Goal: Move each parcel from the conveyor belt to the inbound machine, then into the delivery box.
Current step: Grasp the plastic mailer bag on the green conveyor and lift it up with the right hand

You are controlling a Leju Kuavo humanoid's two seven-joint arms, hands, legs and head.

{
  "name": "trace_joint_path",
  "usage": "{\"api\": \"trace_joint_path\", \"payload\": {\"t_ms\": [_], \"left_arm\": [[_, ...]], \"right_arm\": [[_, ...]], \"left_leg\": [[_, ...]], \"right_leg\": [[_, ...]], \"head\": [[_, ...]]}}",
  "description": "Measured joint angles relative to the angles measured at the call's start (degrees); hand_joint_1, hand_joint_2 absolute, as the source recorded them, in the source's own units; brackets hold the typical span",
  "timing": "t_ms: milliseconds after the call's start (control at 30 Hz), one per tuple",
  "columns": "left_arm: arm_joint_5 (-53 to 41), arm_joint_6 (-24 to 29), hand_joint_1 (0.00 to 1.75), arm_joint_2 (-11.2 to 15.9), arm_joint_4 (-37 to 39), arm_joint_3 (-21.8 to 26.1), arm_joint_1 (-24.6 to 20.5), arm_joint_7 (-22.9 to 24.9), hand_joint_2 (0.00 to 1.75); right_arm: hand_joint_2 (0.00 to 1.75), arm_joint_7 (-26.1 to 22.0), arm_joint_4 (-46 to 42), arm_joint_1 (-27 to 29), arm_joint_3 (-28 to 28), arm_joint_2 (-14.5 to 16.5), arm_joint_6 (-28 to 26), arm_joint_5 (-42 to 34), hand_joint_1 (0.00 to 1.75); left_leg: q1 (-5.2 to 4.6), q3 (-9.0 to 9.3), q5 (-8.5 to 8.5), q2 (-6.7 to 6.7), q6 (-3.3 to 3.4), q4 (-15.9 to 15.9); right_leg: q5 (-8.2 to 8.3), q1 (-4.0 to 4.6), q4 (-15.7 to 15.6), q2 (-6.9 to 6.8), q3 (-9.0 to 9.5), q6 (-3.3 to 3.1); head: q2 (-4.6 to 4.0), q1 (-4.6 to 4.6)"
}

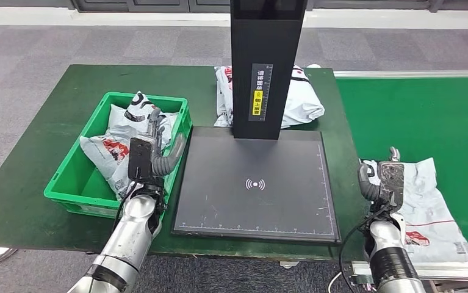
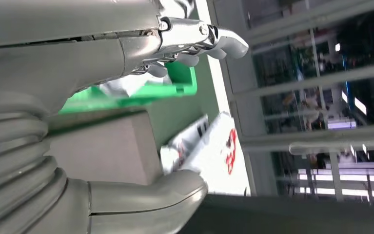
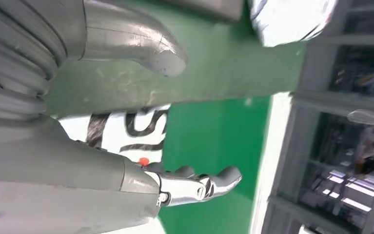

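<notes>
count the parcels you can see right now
3 or more. One lies on the conveyor belt under the right hand: parcel. One parcel sits behind the scanner column. The green box holds a pile; its count is unclear.

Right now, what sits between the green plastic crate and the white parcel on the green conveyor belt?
In the head view, the black scanner pad of the inbound machine lies between the green plastic crate and the white parcel on the green conveyor belt.
</notes>
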Motion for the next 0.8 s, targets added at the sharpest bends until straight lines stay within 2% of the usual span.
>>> {"api": "trace_joint_path", "payload": {"t_ms": [133, 233, 367, 567, 800], "left_arm": [[-2.0, -0.6, 0.0, -1.0, -0.1, -5.0, 0.6, 1.2, 1.75], [-3.3, -0.1, 0.0, -2.3, 1.1, -8.9, 0.4, 1.9, 1.75], [-3.7, 0.0, 0.0, -3.4, 3.8, -12.0, -0.4, 2.0, 1.75], [-3.7, -0.2, 0.0, -4.1, 6.5, -13.7, -1.4, 1.9, 1.75], [-3.2, -0.2, 0.0, -4.4, 9.1, -14.1, -2.3, 1.5, 1.75]], "right_arm": [[1.75, 6.3, 3.9, -1.4, -2.1, -1.1, -5.8, 9.3, 0.0], [1.75, 13.7, 8.5, -2.8, -3.9, -2.4, -10.0, 18.1, 0.0], [1.75, 23.4, 14.4, -3.3, -5.2, -4.6, -11.6, 26.4, 0.0], [1.75, 27.1, 19.0, -3.3, -6.3, -6.6, -11.8, 29.7, 0.0], [1.75, 35.2, 22.3, -1.8, -7.4, -8.4, -11.5, 37.0, 0.02]], "left_leg": [[-0.04, -0.05, 0.0, -0.04, 0.02, 0.0], [-0.1, -0.04, -0.03, -0.03, 0.07, 0.0], [-0.14, -0.05, -0.06, -0.03, 0.13, 0.0], [-0.12, -0.02, -0.08, 0.1, 0.13, 0.0], [-0.12, -0.04, -0.08, 0.07, 0.14, 0.0]], "right_leg": [[0.0, -0.05, 0.0, -0.05, 0.01, 0.02], [0.02, -0.1, 0.0, -0.04, 0.02, 0.04], [0.03, -0.13, 0.0, -0.05, 0.02, 0.06], [0.03, -0.11, 0.0, 0.04, -0.05, 0.06], [-0.01, -0.11, 0.0, 0.03, -0.03, 0.1]], "head": [[0.0, 0.01], [-0.01, 0.01], [0.0, 0.01], [-0.01, 0.01], [0.01, 0.01]]}}
